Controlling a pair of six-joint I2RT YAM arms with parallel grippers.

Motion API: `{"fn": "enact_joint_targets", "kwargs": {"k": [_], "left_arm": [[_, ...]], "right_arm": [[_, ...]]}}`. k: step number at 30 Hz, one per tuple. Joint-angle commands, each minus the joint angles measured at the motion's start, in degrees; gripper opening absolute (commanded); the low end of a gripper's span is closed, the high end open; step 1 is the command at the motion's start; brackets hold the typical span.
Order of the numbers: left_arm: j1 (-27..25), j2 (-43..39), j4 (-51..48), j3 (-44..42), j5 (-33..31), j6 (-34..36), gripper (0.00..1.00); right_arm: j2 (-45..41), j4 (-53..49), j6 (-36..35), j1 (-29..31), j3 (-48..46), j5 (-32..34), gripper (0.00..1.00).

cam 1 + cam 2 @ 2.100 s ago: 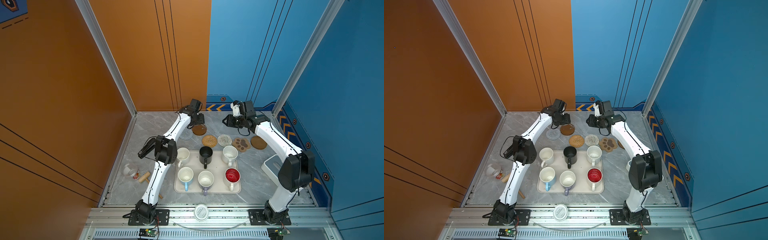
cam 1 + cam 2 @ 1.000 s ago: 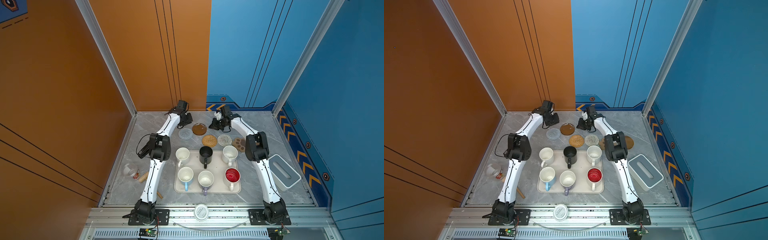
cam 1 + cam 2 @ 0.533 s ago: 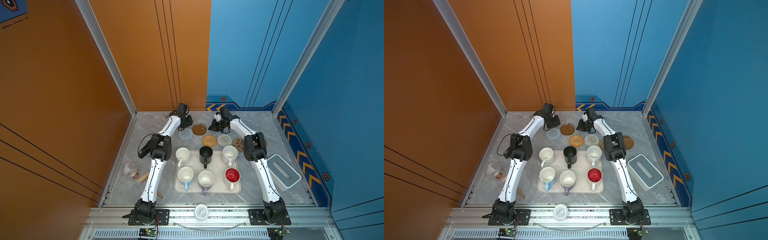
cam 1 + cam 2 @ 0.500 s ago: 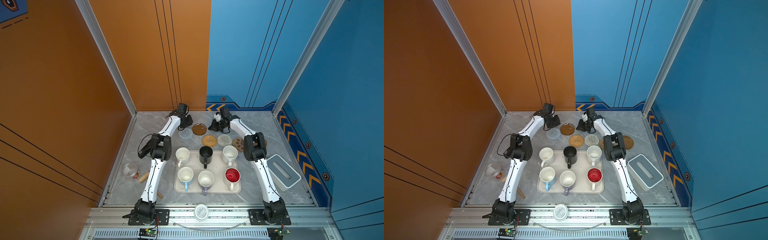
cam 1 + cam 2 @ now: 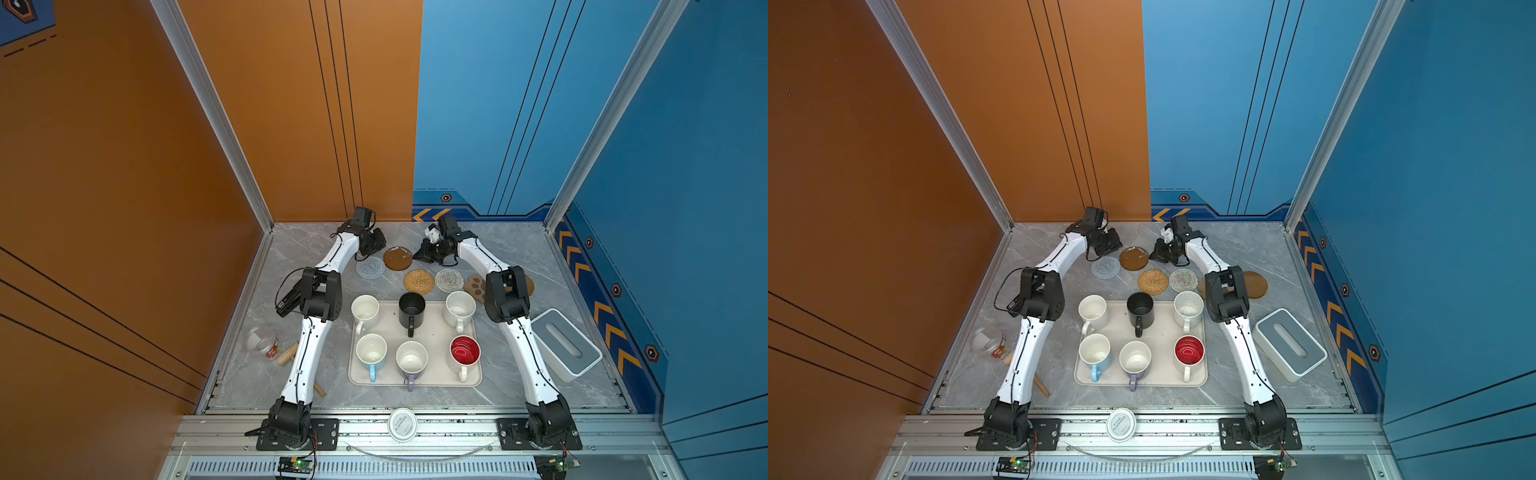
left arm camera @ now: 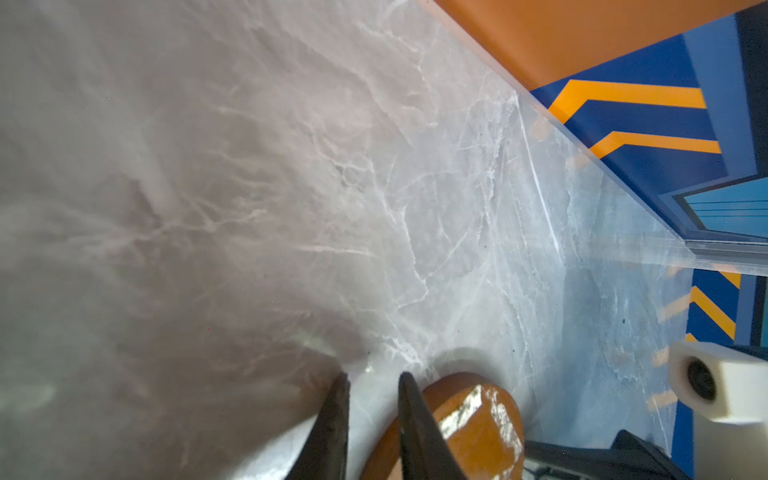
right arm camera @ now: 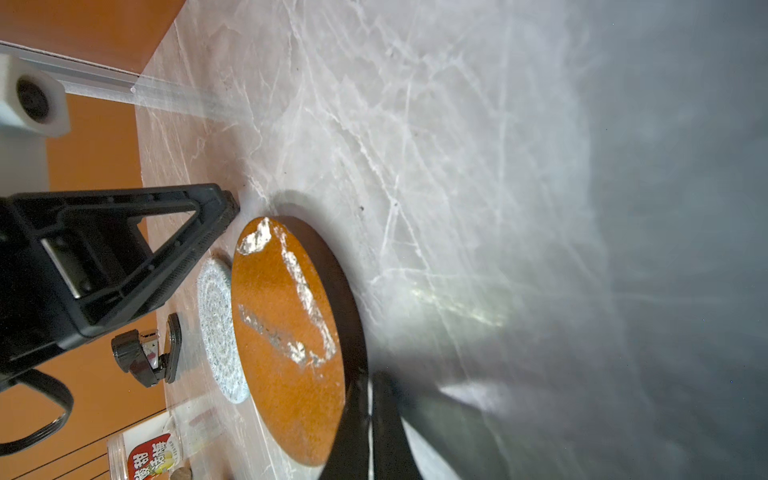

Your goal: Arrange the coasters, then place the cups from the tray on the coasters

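brown disc: orange-brown with worn white patches, lying flat far centre. left gripper on its left, slightly parted, empty; right gripper at its right rim, clenched, empty. 6 coasters total; 6 cups on tray.

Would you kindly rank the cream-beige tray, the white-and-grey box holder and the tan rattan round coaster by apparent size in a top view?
Largest: cream-beige tray
Then: white-and-grey box holder
Smallest: tan rattan round coaster
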Motion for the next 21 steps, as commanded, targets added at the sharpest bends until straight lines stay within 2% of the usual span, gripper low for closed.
{"fn": "enact_joint_targets", "kwargs": {"k": [1,21], "left_arm": [[-1.12,0.50,-1.89,-2.64,1.78,0.26,0.23],[-2.80,-7.56,-1.88,-17.50,1.44,5.02,0.22]], "right_arm": [[1.56,-1.30,0.24,1.01,1.15,-1.80,0.00],[-3.33,-2.31,-3.33,2.10,-7.34,-1.84,0.00]]}}
